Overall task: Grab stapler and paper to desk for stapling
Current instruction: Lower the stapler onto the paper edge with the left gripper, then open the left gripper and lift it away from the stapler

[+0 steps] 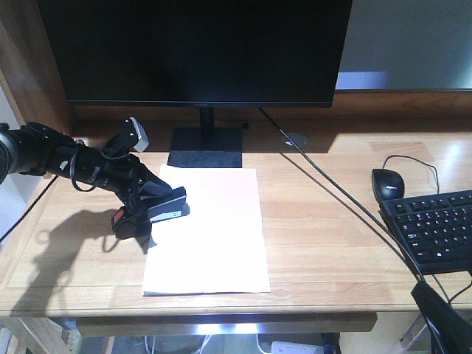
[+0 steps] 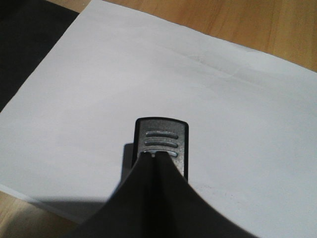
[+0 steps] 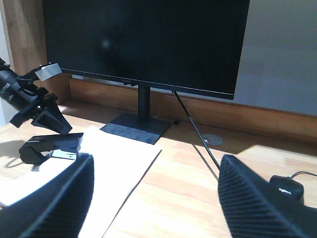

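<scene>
The black stapler [image 1: 147,212] sits on the desk [image 1: 332,243] with its front over the left edge of the white paper [image 1: 214,228]. My left gripper [image 1: 173,195] is shut, its tips resting on top of the stapler's ribbed head [image 2: 162,135]. In the left wrist view the closed fingers [image 2: 157,198] hide the stapler's rear; the paper [image 2: 148,74] lies flat beneath. The right wrist view shows the stapler [image 3: 49,146], the left gripper [image 3: 63,129] above it and the paper [image 3: 114,158]. My right gripper [image 3: 157,163] is open and holds nothing, low over the desk [image 3: 198,188].
A large black monitor [image 1: 199,44] on a flat stand [image 1: 206,147] fills the back. A black mouse [image 1: 389,182] and keyboard [image 1: 439,228] lie at the right. A black cable [image 1: 332,192] runs diagonally toward my right arm [image 1: 442,317]. A raised wooden rim backs the desk.
</scene>
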Controlling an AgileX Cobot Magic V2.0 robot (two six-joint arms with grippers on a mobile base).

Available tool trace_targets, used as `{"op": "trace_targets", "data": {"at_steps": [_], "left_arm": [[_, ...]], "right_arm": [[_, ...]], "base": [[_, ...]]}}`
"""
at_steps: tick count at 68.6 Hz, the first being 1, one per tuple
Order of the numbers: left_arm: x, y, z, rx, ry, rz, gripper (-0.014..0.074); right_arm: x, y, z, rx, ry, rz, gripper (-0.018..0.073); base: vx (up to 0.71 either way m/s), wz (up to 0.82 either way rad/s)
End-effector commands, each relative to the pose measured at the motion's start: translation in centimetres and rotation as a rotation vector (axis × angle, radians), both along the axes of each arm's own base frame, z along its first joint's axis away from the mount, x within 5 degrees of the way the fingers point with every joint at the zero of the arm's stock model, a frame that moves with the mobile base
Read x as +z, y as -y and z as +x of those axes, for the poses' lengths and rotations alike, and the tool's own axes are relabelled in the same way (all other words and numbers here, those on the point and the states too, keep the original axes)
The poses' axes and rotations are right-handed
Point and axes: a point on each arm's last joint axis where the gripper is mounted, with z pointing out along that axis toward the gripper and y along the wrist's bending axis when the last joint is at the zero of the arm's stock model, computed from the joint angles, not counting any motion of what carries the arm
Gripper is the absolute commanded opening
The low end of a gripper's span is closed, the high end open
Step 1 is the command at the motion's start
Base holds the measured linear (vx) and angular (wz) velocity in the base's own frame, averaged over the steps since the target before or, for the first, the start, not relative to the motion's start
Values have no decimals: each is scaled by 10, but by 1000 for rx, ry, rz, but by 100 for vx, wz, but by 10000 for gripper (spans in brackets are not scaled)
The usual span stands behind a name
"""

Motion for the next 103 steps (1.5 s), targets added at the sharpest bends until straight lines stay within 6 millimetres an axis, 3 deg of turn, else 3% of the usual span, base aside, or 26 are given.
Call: {"op": "trace_targets", "data": {"at_steps": [1, 15, 83, 93, 103], "left_arm": [[22, 9, 1, -23, 58, -4, -6], [17, 16, 0, -43, 78, 77, -6], [17, 15, 2, -30, 93, 94, -6], [33, 15, 1, -18, 116, 89, -6], [65, 12, -5, 1, 163, 113, -6]], "right_arm": [[9, 1, 1, -17, 37, -36, 497], [9, 1, 1, -16, 37, -37, 497], [9, 2, 1, -19, 38, -37, 497], [9, 2, 1, -19, 38, -37, 497], [9, 2, 1, -19, 38, -37, 497]], "base": [[0, 0], [0, 0], [0, 0], [0, 0], [0, 0]]}}
